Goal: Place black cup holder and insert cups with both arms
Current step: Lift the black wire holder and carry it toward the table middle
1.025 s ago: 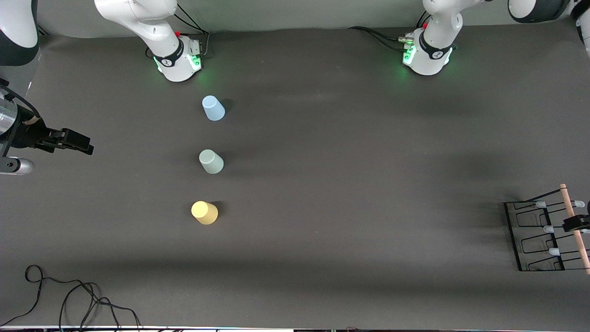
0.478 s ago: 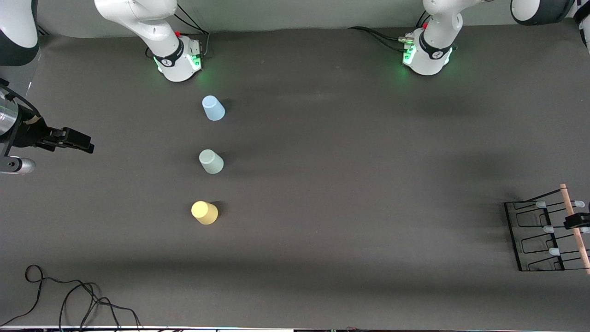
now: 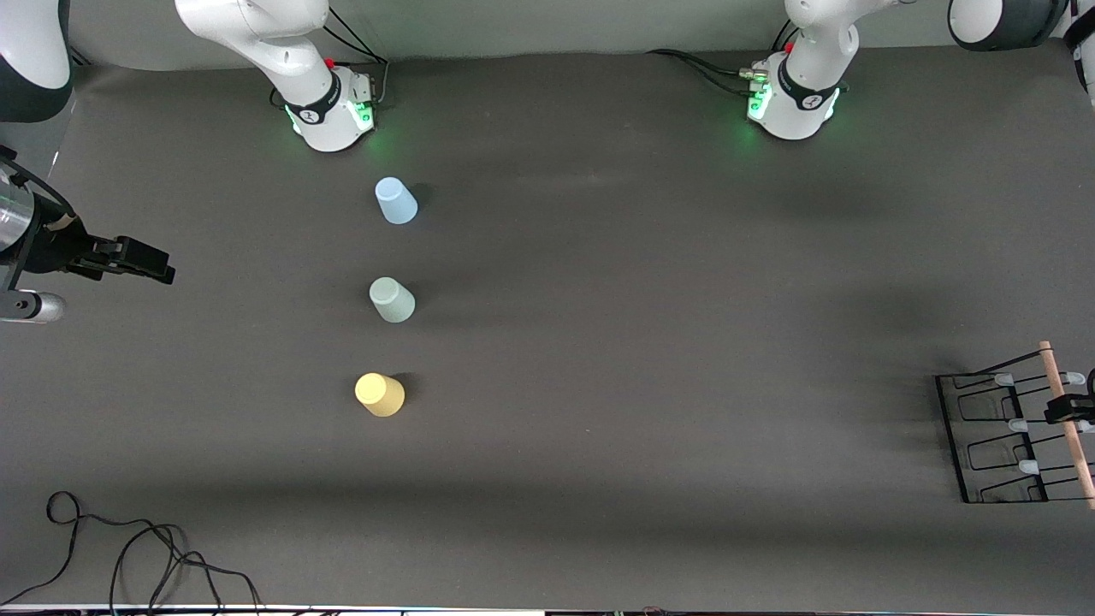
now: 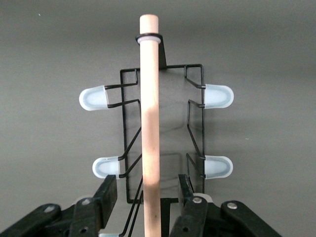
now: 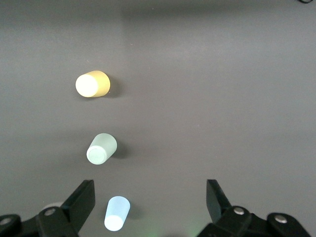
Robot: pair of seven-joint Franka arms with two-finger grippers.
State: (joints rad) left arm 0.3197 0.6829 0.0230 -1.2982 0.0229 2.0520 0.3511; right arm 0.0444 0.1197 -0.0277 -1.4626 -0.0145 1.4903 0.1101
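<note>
The black cup holder (image 3: 984, 436) stands at the left arm's end of the table, its wooden rod handle (image 3: 1065, 419) on top. My left gripper (image 3: 1074, 411) straddles that rod (image 4: 149, 98), open, with a gap showing on each side of the rod between the fingers (image 4: 106, 192). Pale pegs (image 4: 94, 98) stick out sideways. Three cups stand in a row, closed ends up, toward the right arm's end: light blue (image 3: 396, 201), pale green (image 3: 392, 300), yellow (image 3: 379, 394). My right gripper (image 3: 141, 261) hangs open and holds nothing, and its wrist view shows the blue cup (image 5: 117, 213) below it.
The two arm bases (image 3: 329, 111) (image 3: 791, 98) stand along the table's back edge. A loose black cable (image 3: 128, 556) lies near the front corner at the right arm's end. The dark mat (image 3: 650, 342) stretches between the cups and the holder.
The left gripper's fingers have drawn in toward the wooden rod and the hand has shifted slightly outward along the holder. The right arm and the cups have not moved.
</note>
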